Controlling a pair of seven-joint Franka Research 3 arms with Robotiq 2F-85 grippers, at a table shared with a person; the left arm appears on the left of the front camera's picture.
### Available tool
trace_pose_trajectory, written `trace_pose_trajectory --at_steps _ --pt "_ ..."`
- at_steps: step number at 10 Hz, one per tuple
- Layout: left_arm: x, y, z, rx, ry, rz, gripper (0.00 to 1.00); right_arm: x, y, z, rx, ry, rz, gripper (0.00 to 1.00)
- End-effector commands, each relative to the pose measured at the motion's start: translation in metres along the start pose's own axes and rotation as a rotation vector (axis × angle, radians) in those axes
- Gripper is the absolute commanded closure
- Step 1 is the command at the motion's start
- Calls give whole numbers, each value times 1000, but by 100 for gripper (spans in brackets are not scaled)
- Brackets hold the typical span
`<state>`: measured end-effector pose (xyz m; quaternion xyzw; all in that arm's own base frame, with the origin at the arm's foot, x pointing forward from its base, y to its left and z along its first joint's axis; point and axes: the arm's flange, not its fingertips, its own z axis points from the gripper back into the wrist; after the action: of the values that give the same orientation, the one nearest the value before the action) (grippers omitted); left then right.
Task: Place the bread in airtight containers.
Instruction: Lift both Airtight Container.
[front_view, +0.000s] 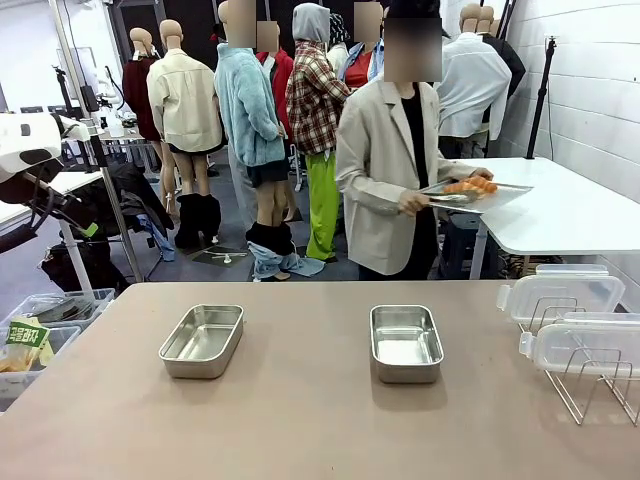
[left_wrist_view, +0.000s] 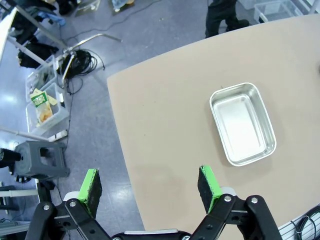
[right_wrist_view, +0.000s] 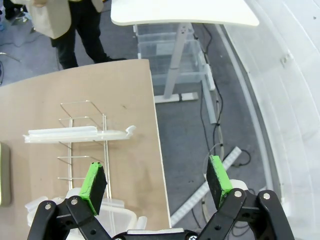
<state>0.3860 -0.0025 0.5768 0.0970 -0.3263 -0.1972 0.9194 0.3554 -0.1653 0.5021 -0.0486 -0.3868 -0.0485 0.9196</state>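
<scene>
Green-padded left gripper (left_wrist_view: 150, 186): fingers spread wide with nothing between them, hanging over the table's left edge and the grey floor.
Right gripper (right_wrist_view: 156, 182): fingers equally wide, holding nothing, over the table's right edge just beside the wire rack (right_wrist_view: 82, 145).
Table (front_view: 300, 430): tan, matte top with rounded corners.
Left tin (front_view: 202, 340): stainless steel, empty, flat on the table left of centre. Its long axis runs from the robot's side toward the person, the far end leaning slightly right.
Right tin (front_view: 405, 343): same kind, empty, right of centre and well apart from the first. Its long axis points straight across at the person.
Clear lids (front_view: 560, 293): two, propped in the wire rack at the table's right end.
Person (front_view: 385, 190): stands beyond the far edge in a pale jacket, holding a metal tray (front_view: 505, 197) in one hand and tongs (front_view: 445, 198) in the other.
Bread (front_view: 470, 186): golden-orange rolls close together on that tray, far from both tins. They are too small to tell which way they point.
Room: white table (front_view: 570, 215) behind the person, white block wall at right, clear storage bins (front_view: 40, 335) on the floor at left.
</scene>
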Motion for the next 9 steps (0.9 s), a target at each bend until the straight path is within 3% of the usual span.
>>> trace_pose_trajectory --at_steps 1,9 --pt "0 0 1 4 -3 -2 0 -1 -1 -1 7 2 -5 0" --pt "0 0 1 4 -3 -2 0 -1 -1 -1 7 2 -5 0"
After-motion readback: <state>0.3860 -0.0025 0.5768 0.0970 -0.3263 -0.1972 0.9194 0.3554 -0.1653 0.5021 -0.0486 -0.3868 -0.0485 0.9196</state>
